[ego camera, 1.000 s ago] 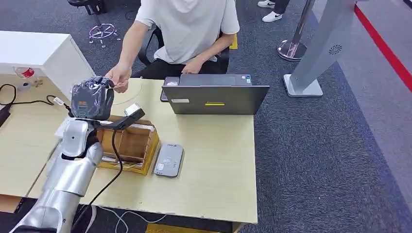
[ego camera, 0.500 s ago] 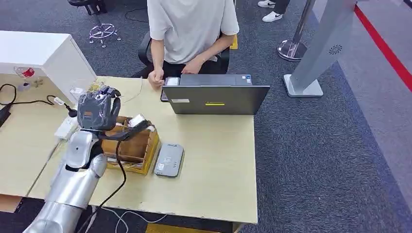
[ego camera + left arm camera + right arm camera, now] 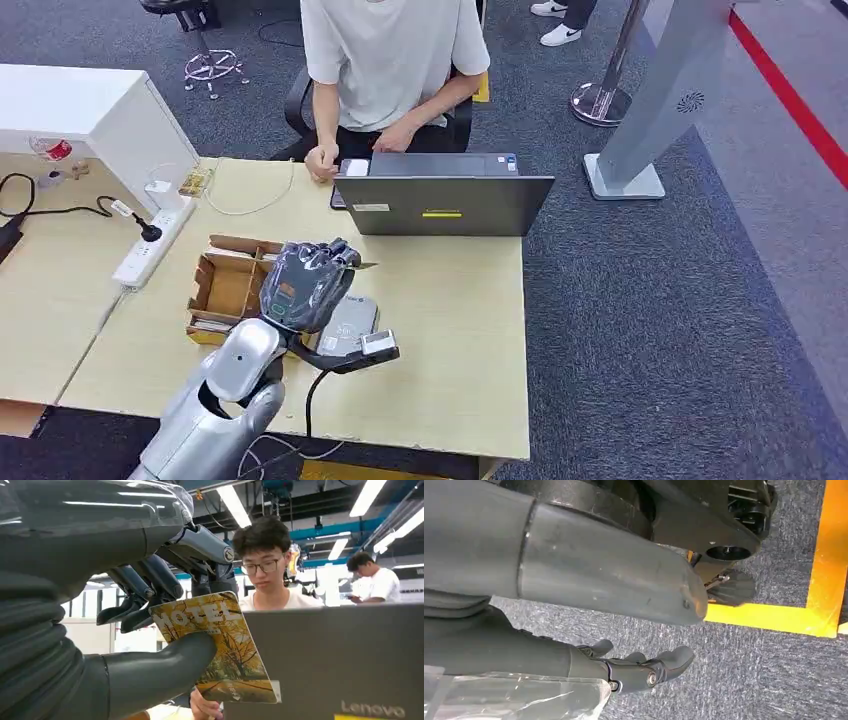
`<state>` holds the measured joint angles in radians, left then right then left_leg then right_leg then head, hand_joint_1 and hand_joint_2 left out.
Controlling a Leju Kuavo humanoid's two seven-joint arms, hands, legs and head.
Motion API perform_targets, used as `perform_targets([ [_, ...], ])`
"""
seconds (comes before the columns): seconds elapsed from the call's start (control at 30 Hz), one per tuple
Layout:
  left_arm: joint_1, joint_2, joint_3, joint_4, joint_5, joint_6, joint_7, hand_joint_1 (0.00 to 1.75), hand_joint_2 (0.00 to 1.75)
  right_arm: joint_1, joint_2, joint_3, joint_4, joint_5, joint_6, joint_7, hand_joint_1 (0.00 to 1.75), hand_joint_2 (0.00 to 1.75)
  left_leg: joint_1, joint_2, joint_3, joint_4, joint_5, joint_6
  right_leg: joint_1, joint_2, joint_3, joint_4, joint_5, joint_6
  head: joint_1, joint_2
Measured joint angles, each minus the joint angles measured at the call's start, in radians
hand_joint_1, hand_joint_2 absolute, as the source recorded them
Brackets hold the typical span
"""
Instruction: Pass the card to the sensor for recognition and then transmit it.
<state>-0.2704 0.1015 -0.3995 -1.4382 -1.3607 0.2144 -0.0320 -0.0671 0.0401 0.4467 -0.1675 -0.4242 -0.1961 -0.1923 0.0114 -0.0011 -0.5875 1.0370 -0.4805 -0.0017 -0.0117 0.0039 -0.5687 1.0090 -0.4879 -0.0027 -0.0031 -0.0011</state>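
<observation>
My left hand (image 3: 305,282) hovers over the grey card reader (image 3: 352,322) on the desk and hides part of it. The left wrist view shows that hand (image 3: 150,600) pinching a yellow hotel card (image 3: 225,645) between the thumb (image 3: 165,665) and the dark fingers, the card facing the laptop's lid (image 3: 340,660). Whether the card touches the reader I cannot tell. My right hand (image 3: 639,667) hangs above the carpet with its fingers loosely spread and nothing in it.
A wooden card box (image 3: 225,290) stands just left of the reader. A closed-back laptop (image 3: 445,205) sits at the desk's far edge with a seated person (image 3: 390,60) behind it. A power strip (image 3: 150,240) and cables lie far left. A grey stand (image 3: 660,110) is off to the right.
My left hand has swung from above the wooden box to the right and nearer, now over the card reader. The person's hand drew back from my hand to the laptop.
</observation>
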Motion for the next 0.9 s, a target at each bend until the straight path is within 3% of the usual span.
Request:
perform_targets([
  [0.13,0.007,-0.005,-0.033,0.013,0.004,-0.044,0.03,1.75,1.75,0.0,0.0,-0.002,0.0,-0.012,-0.009,0.003,0.0,0.0,0.0,0.0,0.0,0.0,0.0,0.0,0.0,0.0,0.0,0.0,0.0,0.0,0.0,0.0],
  [0.3,0.025,-0.017,-0.062,0.041,-0.05,-0.079,0.134,1.75,1.75,0.003,0.0,-0.015,0.0,-0.025,-0.019,0.014,0.0,0.0,0.0,0.0,0.0,0.0,0.0,0.0,0.0,0.0,0.0,0.0,0.0,0.0,0.0,0.0],
  [0.47,0.044,-0.036,-0.082,0.058,-0.082,-0.101,0.192,1.75,1.75,0.005,0.0,-0.019,0.002,-0.027,-0.036,0.044,0.0,0.0,0.0,0.0,-0.001,0.0,0.0,0.0,0.0,0.0,0.0,0.0,0.0,0.0,0.0,0.0],
  [0.9,0.107,-0.069,-0.087,0.081,-0.081,-0.097,0.241,1.75,1.75,0.006,0.001,-0.024,0.004,-0.031,-0.054,0.099,0.0,0.0,0.0,0.0,0.0,0.0,0.0,0.0,0.0,0.0,0.0,0.0,0.0,0.0,0.0,0.0],
])
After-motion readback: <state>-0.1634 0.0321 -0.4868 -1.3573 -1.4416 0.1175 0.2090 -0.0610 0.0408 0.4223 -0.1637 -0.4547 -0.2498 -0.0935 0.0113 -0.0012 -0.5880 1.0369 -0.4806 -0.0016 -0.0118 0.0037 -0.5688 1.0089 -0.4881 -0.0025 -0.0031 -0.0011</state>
